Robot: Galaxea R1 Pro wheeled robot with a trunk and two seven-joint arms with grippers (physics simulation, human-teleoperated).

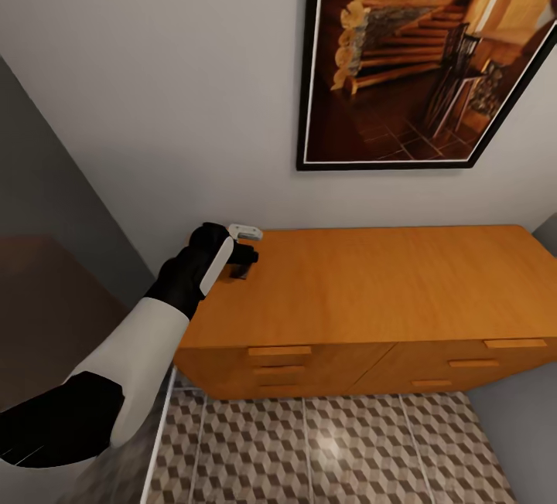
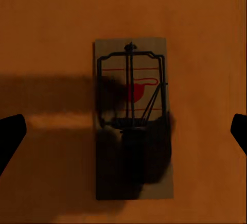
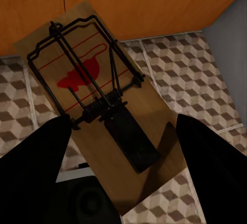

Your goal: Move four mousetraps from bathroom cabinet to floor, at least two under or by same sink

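Matt tan wood mousetrap [image 2: 133, 118] with dark wire on the smooth, satin orange-brown wooden cabinet [image 1: 371, 287].

Against the wall [image 1: 155, 102], under a framed picture [image 1: 418, 56]: the cabinet [image 1: 371, 287], with the bathroom floor [image 1: 325, 450] before its drawer fronts. Over the cabinet top's rear left corner: the left gripper [image 1: 246, 255], and flat on the top directly beneath it, a mousetrap [image 2: 133, 116], lying between the spread fingertips [image 2: 10, 134] without touching them. Above the floor, close before the cabinet front: a second mousetrap [image 3: 98, 110], tilted, held between the fingers of the right gripper [image 3: 123, 162].
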